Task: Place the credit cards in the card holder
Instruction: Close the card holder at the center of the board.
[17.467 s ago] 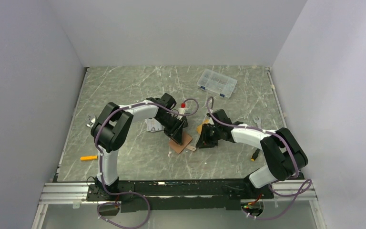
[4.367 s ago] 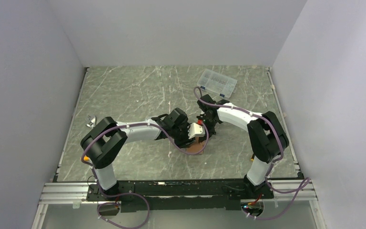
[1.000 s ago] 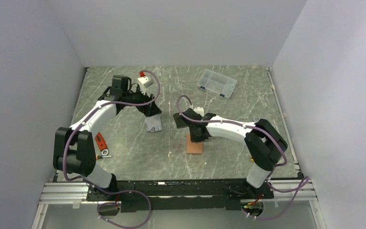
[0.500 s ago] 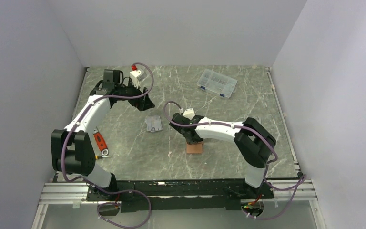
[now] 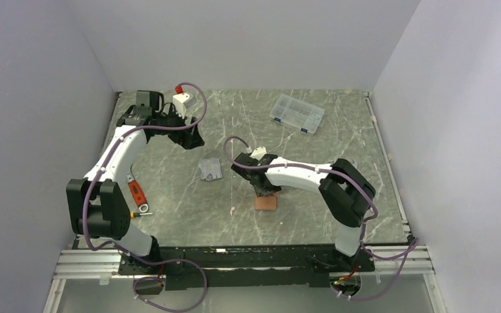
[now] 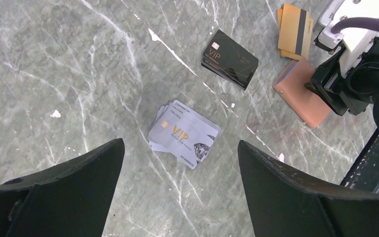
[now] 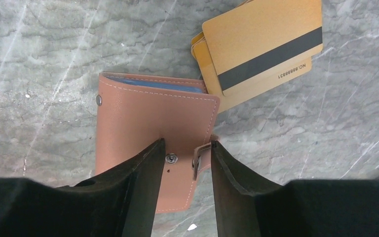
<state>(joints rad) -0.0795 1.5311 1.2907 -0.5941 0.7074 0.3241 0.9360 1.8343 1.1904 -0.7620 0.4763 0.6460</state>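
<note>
The tan leather card holder [image 7: 148, 116] lies folded on the marble, with a blue-grey pocket edge [image 7: 153, 84] showing at its top. It also shows in the top view [image 5: 267, 202] and the left wrist view [image 6: 303, 101]. My right gripper [image 7: 186, 150] hangs right over it, jaws apart. The strap tab [image 7: 201, 159] stands between them, against the right finger. Orange-gold credit cards [image 7: 264, 44] with a black stripe lie fanned just beyond the holder. Silver-grey credit cards [image 6: 183, 133] lie stacked below my left gripper [image 6: 180, 148], which is wide open, empty and well above them [image 5: 211, 169].
A black VIP card [image 6: 229, 58] lies between the silver stack and the gold cards [image 6: 295, 30]. A clear compartment box [image 5: 296, 113] sits at the back right. An orange-handled tool [image 5: 135, 193] and a small metal piece [image 5: 145, 208] lie at the left.
My right gripper has gone from shut to apart over the card holder and shifted slightly toward the back of the table. My left arm has drawn back and left, away from the silver cards.
</note>
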